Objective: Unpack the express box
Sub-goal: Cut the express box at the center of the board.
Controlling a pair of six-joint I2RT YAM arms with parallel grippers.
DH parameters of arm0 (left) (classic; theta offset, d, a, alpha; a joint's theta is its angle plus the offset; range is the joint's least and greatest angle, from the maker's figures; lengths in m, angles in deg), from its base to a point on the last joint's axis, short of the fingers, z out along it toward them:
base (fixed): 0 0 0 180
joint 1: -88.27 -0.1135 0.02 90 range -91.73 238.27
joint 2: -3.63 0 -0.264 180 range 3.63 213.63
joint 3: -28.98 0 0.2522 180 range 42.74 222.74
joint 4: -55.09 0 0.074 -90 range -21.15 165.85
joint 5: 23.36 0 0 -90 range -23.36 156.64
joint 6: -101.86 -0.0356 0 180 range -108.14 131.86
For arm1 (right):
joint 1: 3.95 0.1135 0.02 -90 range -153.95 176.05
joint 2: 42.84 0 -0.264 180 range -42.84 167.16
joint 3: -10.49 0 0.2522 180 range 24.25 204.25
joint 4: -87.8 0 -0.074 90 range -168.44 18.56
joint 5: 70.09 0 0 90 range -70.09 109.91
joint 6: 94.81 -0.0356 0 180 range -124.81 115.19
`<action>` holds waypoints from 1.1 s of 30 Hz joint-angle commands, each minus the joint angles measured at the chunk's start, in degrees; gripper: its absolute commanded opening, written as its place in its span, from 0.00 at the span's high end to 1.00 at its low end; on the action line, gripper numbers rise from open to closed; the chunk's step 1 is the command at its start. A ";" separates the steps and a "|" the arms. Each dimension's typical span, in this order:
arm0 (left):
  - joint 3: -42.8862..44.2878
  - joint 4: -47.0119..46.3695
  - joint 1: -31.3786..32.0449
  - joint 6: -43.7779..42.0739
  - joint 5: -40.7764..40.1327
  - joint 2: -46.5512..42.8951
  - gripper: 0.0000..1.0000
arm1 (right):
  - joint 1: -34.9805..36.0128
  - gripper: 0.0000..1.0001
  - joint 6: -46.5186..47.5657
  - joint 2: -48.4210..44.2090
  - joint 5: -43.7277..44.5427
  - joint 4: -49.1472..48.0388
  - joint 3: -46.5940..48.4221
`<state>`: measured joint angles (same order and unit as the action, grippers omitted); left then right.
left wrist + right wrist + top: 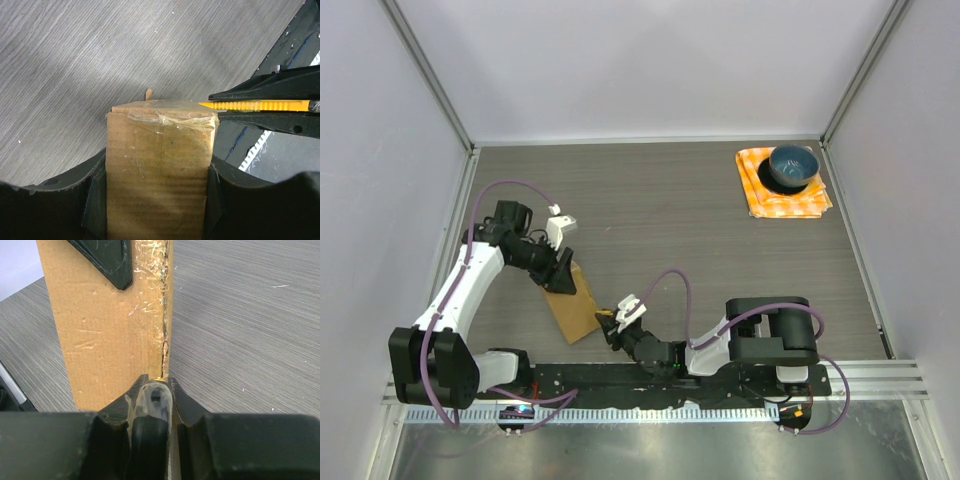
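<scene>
Your left gripper [558, 270] is clamped across the express box [157, 170], though whether it is resting on the table [720, 230] or lifted, you cannot tell. Your right gripper [617, 322] grasps a yellow knife [255, 105] meeting the box's taped end. The orange cloth [760, 203] lies well apart, far-right of the box.

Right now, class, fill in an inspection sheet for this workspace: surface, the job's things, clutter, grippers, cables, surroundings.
Surface: grey wood-grain tabletop.
Job's things: taped brown cardboard express box; slim yellow cutter at its taped edge.
Clutter: round blue bowl on orange checked cloth, far right corner.
Grippers: left gripper clamps the box; right gripper holds the cutter.
Cables: purple cables loop along both arms.
Surroundings: pale enclosure walls; metal rail at near edge.
</scene>
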<state>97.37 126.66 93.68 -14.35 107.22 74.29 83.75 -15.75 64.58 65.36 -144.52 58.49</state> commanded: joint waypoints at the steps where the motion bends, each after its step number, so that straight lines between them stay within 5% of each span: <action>1: 0.21 -8.49 -1.80 -1.38 -4.63 1.33 0.61 | 4.06 0.99 -6.55 6.67 -12.40 25.57 -3.83; 33: 1.80 -9.63 -4.97 -2.71 -3.31 3.09 0.61 | 3.00 0.99 -10.95 1.48 -18.47 35.76 -3.83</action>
<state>98.33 129.78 90.12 -17.02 108.29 77.04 83.25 -21.82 60.86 62.41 -134.95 59.89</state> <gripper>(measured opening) 0.563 0.245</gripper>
